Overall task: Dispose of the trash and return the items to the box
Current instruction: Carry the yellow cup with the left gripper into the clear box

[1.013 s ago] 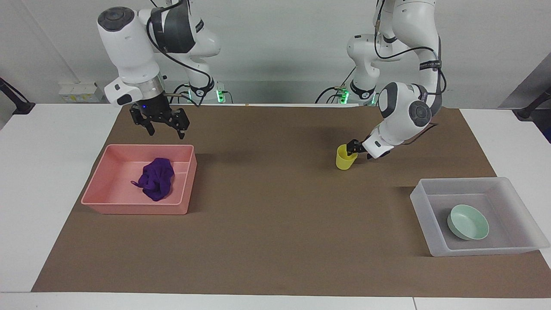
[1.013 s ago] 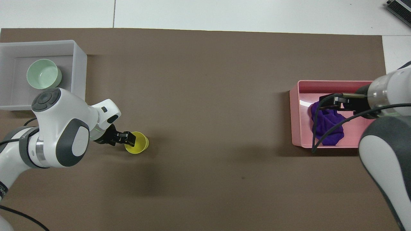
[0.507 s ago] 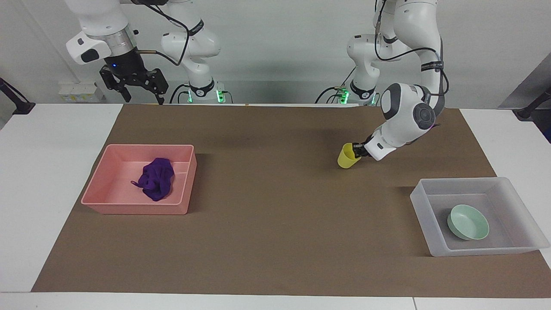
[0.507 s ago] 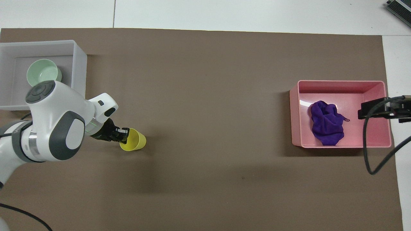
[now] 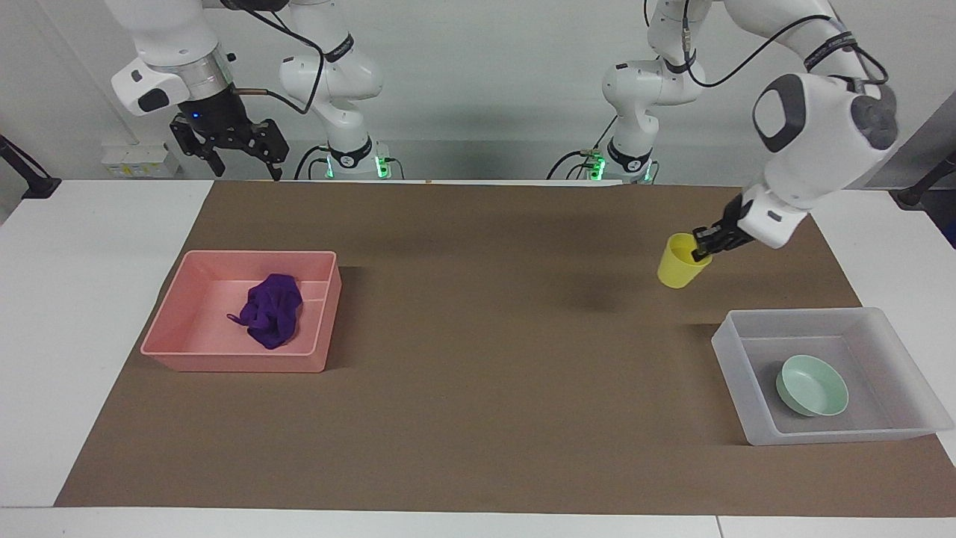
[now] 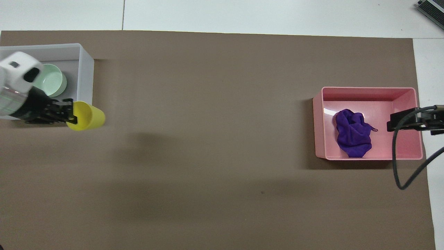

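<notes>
Now the left claw (image 5: 703, 247) pinches the yellow cup (image 5: 678, 261) by its rim, tilted in the air over the counter (image 5: 478, 418) beside the clear box (image 5: 825, 373); such a thin hold could slip, while the right claw (image 5: 231, 146) waits open.

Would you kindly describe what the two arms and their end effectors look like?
Both arms are glossy white with rounded segments and dark grey joint caps, and black cables run along them. Each ends in a black two-finger end effector: the left end effector below a white wrist block, the right end effector below a silver ring with a small blue light.
</notes>
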`<control>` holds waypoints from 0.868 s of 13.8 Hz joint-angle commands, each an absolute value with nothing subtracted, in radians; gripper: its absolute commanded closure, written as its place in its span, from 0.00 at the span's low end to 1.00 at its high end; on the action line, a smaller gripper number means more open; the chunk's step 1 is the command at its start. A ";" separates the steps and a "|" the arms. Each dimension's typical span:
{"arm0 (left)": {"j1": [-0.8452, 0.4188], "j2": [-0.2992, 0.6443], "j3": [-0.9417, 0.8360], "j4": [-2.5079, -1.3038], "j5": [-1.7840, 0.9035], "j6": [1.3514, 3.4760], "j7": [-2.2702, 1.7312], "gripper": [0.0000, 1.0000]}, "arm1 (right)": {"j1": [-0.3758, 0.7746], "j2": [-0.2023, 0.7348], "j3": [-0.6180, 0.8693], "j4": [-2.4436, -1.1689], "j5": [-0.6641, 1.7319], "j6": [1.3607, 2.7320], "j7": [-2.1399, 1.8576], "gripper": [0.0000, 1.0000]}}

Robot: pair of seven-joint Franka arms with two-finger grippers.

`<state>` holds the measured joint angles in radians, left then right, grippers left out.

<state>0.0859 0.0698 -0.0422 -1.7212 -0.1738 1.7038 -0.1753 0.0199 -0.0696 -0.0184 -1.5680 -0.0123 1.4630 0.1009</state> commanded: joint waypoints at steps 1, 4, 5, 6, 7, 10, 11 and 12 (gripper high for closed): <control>0.265 0.194 -0.046 -1.545 -0.167 1.680 -0.163 1.00 | 0.012 -0.080 -0.012 -1.577 -0.006 1.456 0.075 0.00; 0.321 0.366 -0.038 -1.372 -0.164 1.762 -0.081 1.00 | 0.018 -0.078 -0.014 -1.577 -0.006 1.457 0.072 0.00; 0.319 0.394 -0.038 -1.371 -0.144 1.811 -0.080 1.00 | 0.021 -0.078 -0.015 -1.577 -0.008 1.459 0.074 0.00; 0.308 0.426 -0.040 -1.373 -0.106 1.868 -0.090 1.00 | 0.025 -0.078 -0.015 -1.577 -0.015 1.460 0.072 0.00; 0.299 0.467 -0.038 -1.373 -0.082 1.918 -0.094 1.00 | 0.040 -0.078 -0.024 -1.577 -0.018 1.460 0.072 0.00; 0.295 0.544 -0.038 -1.374 -0.066 1.986 -0.158 1.00 | 0.045 -0.078 -0.048 -1.577 -0.017 1.459 0.071 0.00; 0.295 0.554 -0.040 -1.384 -0.061 1.988 -0.160 1.00 | 0.044 -0.078 -0.048 -1.577 -0.017 1.459 0.071 0.00; 0.296 0.557 -0.040 -1.393 -0.061 1.988 -0.158 1.00 | 0.046 -0.078 -0.048 -1.578 -0.017 1.459 0.072 0.00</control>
<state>0.2986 0.5376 -0.0439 -1.4165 -0.0897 1.9901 -0.1331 0.0390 -0.0696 -0.0392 -1.5681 -0.0132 1.4630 0.0981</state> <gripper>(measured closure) 0.969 0.000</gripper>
